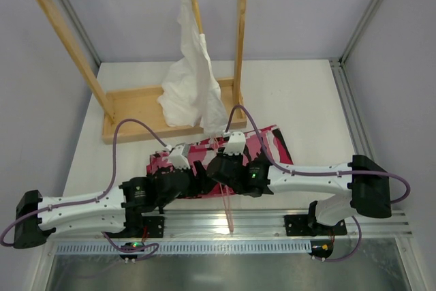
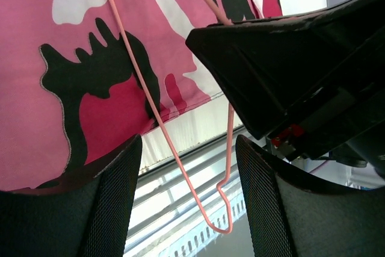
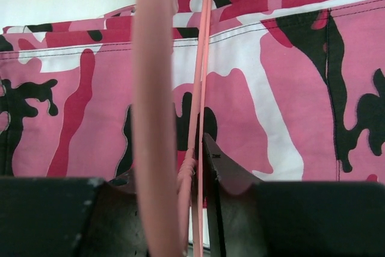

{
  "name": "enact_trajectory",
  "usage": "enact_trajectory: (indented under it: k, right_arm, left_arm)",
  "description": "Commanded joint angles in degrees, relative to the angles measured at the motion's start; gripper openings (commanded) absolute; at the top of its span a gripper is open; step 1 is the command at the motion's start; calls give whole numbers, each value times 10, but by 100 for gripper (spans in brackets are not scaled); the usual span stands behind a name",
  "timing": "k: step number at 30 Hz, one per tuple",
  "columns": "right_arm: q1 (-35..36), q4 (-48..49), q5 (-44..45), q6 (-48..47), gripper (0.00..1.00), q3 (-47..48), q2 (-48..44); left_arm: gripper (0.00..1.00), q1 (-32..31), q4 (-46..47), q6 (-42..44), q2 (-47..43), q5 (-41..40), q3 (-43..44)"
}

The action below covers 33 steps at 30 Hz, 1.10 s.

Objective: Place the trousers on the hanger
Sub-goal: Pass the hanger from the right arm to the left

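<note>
The trousers, in pink, white and black camouflage, lie folded flat mid-table and fill the left wrist view and the right wrist view. The thin pink hanger lies over them with one shoulder end past the near edge. My right gripper has the hanger's twisted neck between its fingers. A blurred hanger wire close to the lens hides how tightly they close. My left gripper is open. Its mesh pads stand wide apart, and that shoulder end shows beyond them.
A wooden rack stands at the back, with a white garment hanging from its bar. A metal rail runs along the near edge. The right arm's black body sits close beside my left gripper.
</note>
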Motion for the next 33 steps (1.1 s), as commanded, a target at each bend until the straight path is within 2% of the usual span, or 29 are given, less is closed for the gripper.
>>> enact_trajectory:
  k: [1, 7, 12, 18, 30, 33]
  right_arm:
    - [0, 24, 0, 17, 27, 26, -11]
    - [0, 14, -2, 24, 29, 30, -35]
    - [-1, 7, 1, 23, 29, 43, -46]
    - [-1, 12, -1, 16, 29, 57, -45]
    - [0, 19, -13, 4, 29, 68, -59]
    - [0, 25, -24, 4, 34, 66, -66]
  left_arm:
    - [64, -3, 60, 16, -20, 13, -14]
    - [63, -3, 48, 18, -52, 19, -33]
    - [64, -3, 72, 35, -70, 37, -50]
    - [67, -3, 113, 59, -54, 75, -49]
    - [67, -3, 124, 66, 21, 57, -18]
    - [66, -3, 128, 66, 30, 56, -14]
